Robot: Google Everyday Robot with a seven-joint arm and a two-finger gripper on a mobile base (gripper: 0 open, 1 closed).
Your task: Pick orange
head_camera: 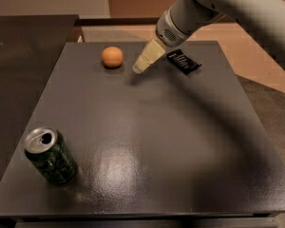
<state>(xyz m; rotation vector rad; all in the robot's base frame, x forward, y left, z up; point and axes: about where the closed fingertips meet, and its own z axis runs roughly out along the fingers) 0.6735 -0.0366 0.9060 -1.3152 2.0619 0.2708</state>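
The orange [112, 56] is a small round fruit lying on the dark grey table [147, 127] near its far left part. My gripper [141, 68] hangs from the white arm that comes in from the upper right. Its cream-coloured tip sits just right of the orange, a short gap away, and a little above the table top. Nothing is held in it.
A flat black packet [183, 61] lies at the far right of the table, to the right of the gripper. An opened green drink can [50, 156] stands upright near the front left corner. A dark counter [23, 70] adjoins the table on the left.
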